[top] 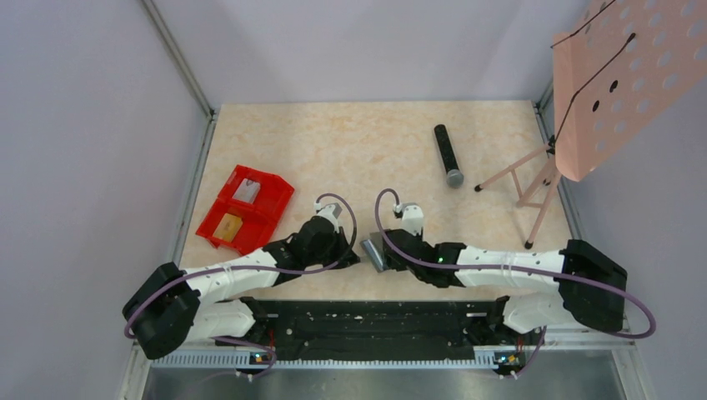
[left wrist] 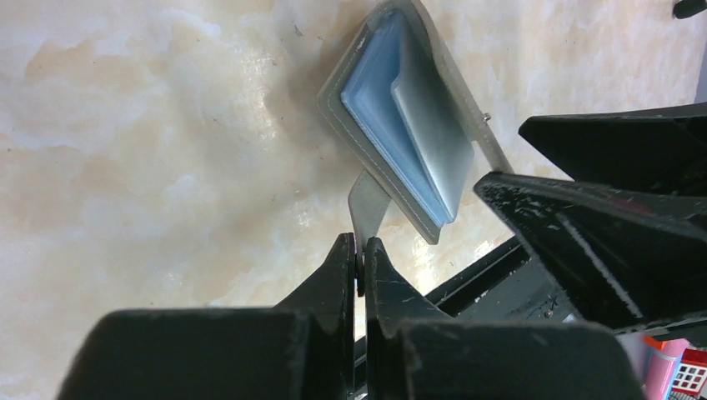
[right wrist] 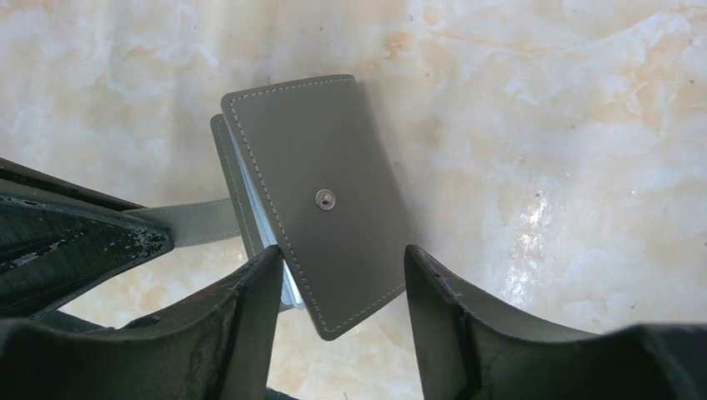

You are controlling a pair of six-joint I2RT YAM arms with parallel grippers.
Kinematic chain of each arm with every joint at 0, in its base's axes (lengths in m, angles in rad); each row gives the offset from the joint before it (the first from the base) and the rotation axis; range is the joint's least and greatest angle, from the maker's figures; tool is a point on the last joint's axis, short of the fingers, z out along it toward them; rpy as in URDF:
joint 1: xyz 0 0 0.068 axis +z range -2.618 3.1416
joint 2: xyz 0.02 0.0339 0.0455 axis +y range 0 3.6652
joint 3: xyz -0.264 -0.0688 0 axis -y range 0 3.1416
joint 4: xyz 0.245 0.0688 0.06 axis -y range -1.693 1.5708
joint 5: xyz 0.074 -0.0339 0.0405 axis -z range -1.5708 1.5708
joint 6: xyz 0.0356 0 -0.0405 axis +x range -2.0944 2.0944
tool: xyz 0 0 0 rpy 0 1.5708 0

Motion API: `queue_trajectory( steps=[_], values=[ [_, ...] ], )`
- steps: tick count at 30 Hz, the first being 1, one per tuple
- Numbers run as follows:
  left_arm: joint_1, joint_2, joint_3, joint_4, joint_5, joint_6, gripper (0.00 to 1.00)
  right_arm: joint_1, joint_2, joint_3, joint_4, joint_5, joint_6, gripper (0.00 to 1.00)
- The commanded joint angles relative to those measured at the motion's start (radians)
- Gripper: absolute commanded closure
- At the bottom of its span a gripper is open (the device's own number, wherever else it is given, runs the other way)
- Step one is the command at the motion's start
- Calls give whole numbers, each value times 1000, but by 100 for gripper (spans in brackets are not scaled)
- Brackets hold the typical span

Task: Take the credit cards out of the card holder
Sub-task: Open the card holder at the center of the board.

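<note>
Right gripper (right wrist: 342,250) jaws stand spread astride the card holder (right wrist: 308,158) lower end, contact uncertain; left gripper (left wrist: 360,242) pinches its strap (left wrist: 367,200).

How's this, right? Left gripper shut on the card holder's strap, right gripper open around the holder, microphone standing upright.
Not quite: the microphone lies flat on the table, per the top view. Left gripper shut on the card holder strap, right gripper open around it: correct.
</note>
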Motion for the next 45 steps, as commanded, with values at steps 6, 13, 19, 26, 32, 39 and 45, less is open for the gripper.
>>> queue_trajectory(
  steps=[6, 13, 19, 26, 32, 39, 45],
  values=[
    [12, 21, -21, 5, -31, 21, 100, -103, -116, -75, -39, -6, 11, 69],
    [21, 20, -24, -42, -51, 32, 100, -183, -187, -156, -64, -41, 34, 80],
    [42, 2, -21, -68, -51, 51, 100, -229, -216, -216, -65, -86, 55, 82],
    [45, -6, -18, -26, 11, 56, 100, -230, -251, -164, -143, -120, 75, 63],
    [46, -3, -17, -12, 26, 63, 100, -229, -346, -71, -192, -179, 49, 59],
    [46, -5, -7, -6, 37, 63, 100, -211, -386, -24, -83, -262, 13, 55],
    [46, -23, -10, -8, 46, 57, 100, -122, -301, 27, 59, -280, -5, 60]
  ],
)
